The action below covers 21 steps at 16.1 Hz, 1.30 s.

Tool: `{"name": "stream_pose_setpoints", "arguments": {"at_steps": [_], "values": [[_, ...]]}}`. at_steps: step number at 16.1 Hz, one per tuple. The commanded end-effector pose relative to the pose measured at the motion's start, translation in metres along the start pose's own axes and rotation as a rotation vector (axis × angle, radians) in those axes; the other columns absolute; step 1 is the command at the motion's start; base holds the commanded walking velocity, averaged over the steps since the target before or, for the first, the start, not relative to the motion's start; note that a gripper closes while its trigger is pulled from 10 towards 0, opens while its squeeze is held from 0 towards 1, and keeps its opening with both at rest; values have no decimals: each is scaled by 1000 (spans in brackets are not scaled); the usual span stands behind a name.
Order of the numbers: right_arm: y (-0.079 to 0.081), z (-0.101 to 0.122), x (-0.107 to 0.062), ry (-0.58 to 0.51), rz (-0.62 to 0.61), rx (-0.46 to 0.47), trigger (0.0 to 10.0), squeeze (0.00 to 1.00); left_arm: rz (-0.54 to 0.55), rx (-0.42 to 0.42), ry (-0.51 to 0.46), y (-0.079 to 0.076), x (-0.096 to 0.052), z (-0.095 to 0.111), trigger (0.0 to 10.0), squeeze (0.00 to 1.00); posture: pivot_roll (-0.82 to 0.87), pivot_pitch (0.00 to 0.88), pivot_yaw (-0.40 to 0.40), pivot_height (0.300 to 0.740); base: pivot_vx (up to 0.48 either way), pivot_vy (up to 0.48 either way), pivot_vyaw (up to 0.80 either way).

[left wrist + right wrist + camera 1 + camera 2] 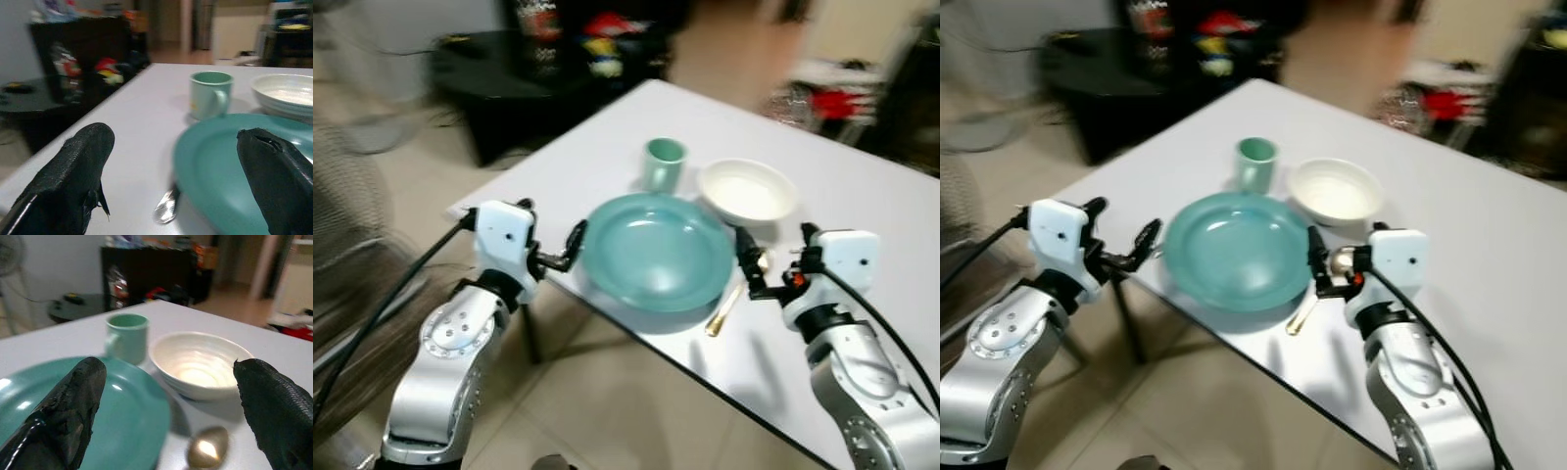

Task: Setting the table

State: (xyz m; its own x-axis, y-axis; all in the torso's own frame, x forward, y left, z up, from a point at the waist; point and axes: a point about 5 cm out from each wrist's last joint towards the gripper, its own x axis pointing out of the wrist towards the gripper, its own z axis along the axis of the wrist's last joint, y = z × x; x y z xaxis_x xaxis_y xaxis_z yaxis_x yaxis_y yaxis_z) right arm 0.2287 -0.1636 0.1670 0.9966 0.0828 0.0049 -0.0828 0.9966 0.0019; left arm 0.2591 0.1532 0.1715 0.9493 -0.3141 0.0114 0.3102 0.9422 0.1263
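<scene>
- The left hand (pixel 558 257) hovers at the near edge of the white bench (pixel 881 206), lower left of centre in the left eye view, fingers spread apart and holding nothing.
- The right hand (pixel 751 266) sits lower right of centre, also spread and empty, just beside the right rim of the teal plate (pixel 656 250).
- A gold spoon (pixel 726 305) lies just right of the plate, right under the right hand; its long axis runs from the near edge away toward the bowl, with its bowl end (pixel 208 450) between the right fingers in the right wrist view (so the right arm is plainly the nearer one for it).
- In the left wrist view a silver utensil tip (pixel 166 206) pokes out at the plate's left rim, between the left fingers; I cannot tell what kind it is.
- Beyond the plate stand a teal mug (pixel 664 164), upper centre, and a white bowl (pixel 747 190) to its right, close together.
- No brand or legible writing shows; a faint mark on the mug is too blurred to read.
- The setting looks nearly complete, I judge.
</scene>
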Motion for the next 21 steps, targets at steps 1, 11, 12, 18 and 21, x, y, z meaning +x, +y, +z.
{"name": "stream_pose_setpoints", "arguments": {"at_steps": [1, 11, 12, 18, 21], "values": [[4, 5, 1, -32, 28, 21, 10000, 1000, 18, 14, -12, 4, -1, 4, 10000, 0, -22, 26, -36, 740, 0, 0, 800], [15, -1, 3, 7, 146, 12, 10000, 1000, 112, 34, 29, 9, -4, -3, 10000, 0, -11, 29, -58, 740, 0, 0, 800], [15, -1, 2, 10, 157, 14, 10000, 1000, 101, 29, 27, 7, -4, -2, 10000, 0, -5, 29, -64, 740, 0, 0, 800], [15, 1, 5, -19, 137, 39, 10000, 1000, 84, 38, 30, 5, -4, -3, 10000, 0, 0, 30, -60, 740, 0, 0, 800], [18, 1, 6, -21, 136, 64, 10000, 1000, 97, 30, 34, 6, -3, -3, 10000, 0, -3, 31, -57, 740, 0, 0, 800]]}}
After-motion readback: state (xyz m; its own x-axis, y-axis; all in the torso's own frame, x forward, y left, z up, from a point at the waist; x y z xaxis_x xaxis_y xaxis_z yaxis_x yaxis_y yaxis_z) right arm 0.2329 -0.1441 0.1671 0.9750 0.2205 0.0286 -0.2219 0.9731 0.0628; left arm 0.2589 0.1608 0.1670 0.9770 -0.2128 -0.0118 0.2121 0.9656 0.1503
